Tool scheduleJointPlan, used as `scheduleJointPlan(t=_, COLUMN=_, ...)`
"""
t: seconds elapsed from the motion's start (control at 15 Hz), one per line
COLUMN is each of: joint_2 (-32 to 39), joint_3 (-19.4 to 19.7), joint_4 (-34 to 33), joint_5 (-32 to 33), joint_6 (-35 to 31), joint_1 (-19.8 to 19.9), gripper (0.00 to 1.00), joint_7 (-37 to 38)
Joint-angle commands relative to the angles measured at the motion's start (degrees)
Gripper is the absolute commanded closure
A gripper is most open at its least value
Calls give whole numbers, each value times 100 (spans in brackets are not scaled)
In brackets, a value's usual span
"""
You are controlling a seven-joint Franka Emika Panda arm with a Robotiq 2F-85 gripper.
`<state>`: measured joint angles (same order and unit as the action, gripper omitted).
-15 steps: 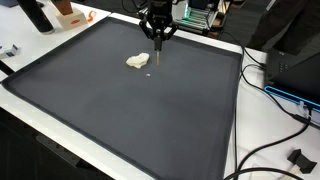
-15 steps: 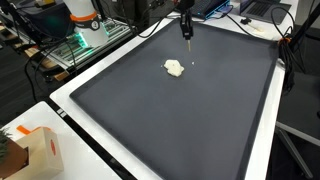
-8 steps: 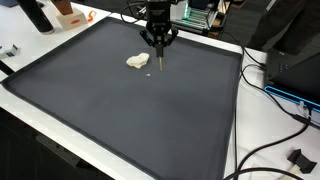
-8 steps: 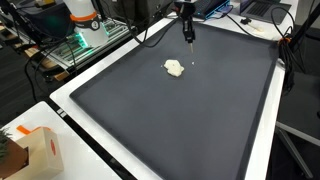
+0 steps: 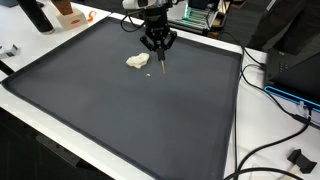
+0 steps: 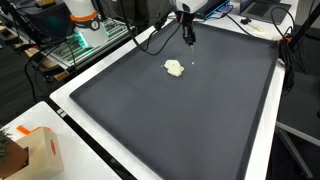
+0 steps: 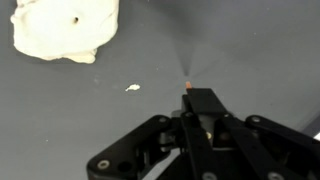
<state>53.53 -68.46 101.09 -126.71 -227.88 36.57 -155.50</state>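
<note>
Single-arm scene over a dark mat (image 5: 120, 120), shown in both exterior views and the wrist view.

The gripper (image 5: 160, 47) hangs above the far part of the mat, pointing down. In the wrist view its fingers (image 7: 160, 135) converge to a closed pinch around a thin rod (image 7: 189, 88), whose far end shows a reddish spot. In an exterior view the rod (image 5: 163, 62) runs down from the fingertips towards the mat; whether its lower end touches the surface cannot be told.

A pale crumpled lump (image 5: 138, 61) lies on the mat near the rod and clearly apart from it. It fills the upper left corner of the wrist view (image 7: 62, 28). A small pale crumb (image 7: 132, 88) lies on the mat between the lump and the rod, touching neither.

The mat rests on a white table (image 5: 242, 100). Black cables (image 5: 270, 150) trail off one side, and an orange-and-white box (image 6: 35, 150) stands at a table corner, well apart from the gripper.
</note>
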Motion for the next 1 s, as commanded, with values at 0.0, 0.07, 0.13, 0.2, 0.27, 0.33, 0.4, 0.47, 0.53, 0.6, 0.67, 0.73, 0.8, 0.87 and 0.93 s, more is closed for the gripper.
scheduleJointPlan(t=0.0, joint_2=350, joint_3=-165, joint_4=-109, joint_5=21, joint_6=-296, joint_1=198, gripper=97, joint_7=-151)
scheduleJointPlan(t=0.07, joint_2=399, joint_3=-153, joint_4=-154, joint_5=-5, joint_6=-350, joint_1=212, gripper=97, joint_7=-157)
scheduleJointPlan(t=0.13, joint_2=442, joint_3=-150, joint_4=-191, joint_5=-15, joint_6=-409, joint_1=223, gripper=97, joint_7=-171)
scheduleJointPlan(t=0.2, joint_2=473, joint_3=-130, joint_4=-237, joint_5=-30, joint_6=-456, joint_1=220, gripper=97, joint_7=-171)
scheduleJointPlan(t=0.27, joint_2=498, joint_3=-111, joint_4=-279, joint_5=-40, joint_6=-502, joint_1=216, gripper=97, joint_7=-175)
scheduleJointPlan(t=0.33, joint_2=531, joint_3=-114, joint_4=-323, joint_5=-41, joint_6=-526, joint_1=220, gripper=97, joint_7=-176)
scheduleJointPlan(t=0.4, joint_2=568, joint_3=-121, joint_4=-365, joint_5=-40, joint_6=-550, joint_1=222, gripper=97, joint_7=-179)
scheduleJointPlan(t=0.47, joint_2=604, joint_3=-123, joint_4=-406, joint_5=-48, joint_6=-580, joint_1=221, gripper=97, joint_7=-193)
scheduleJointPlan(t=0.53, joint_2=642, joint_3=-131, joint_4=-441, joint_5=-44, joint_6=-593, joint_1=223, gripper=97, joint_7=-200)
scheduleJointPlan(t=0.6, joint_2=691, joint_3=-157, joint_4=-473, joint_5=-33, joint_6=-619, joint_1=232, gripper=97, joint_7=-200)
scheduleJointPlan(t=0.67, joint_2=742, joint_3=-181, joint_4=-507, joint_5=-27, joint_6=-653, joint_1=239, gripper=97, joint_7=-200)
scheduleJointPlan(t=0.73, joint_2=781, joint_3=-192, joint_4=-550, joint_5=-33, joint_6=-679, joint_1=238, gripper=97, joint_7=-199)
scheduleJointPlan(t=0.8, joint_2=837, joint_3=-223, joint_4=-579, joint_5=-29, joint_6=-713, joint_1=253, gripper=97, joint_7=-200)
scheduleJointPlan(t=0.87, joint_2=863, joint_3=-217, joint_4=-623, joint_5=-48, joint_6=-738, joint_1=252, gripper=97, joint_7=-201)
scheduleJointPlan(t=0.93, joint_2=884, joint_3=-203, joint_4=-676, joint_5=-74, joint_6=-777, joint_1=246, gripper=97, joint_7=-202)
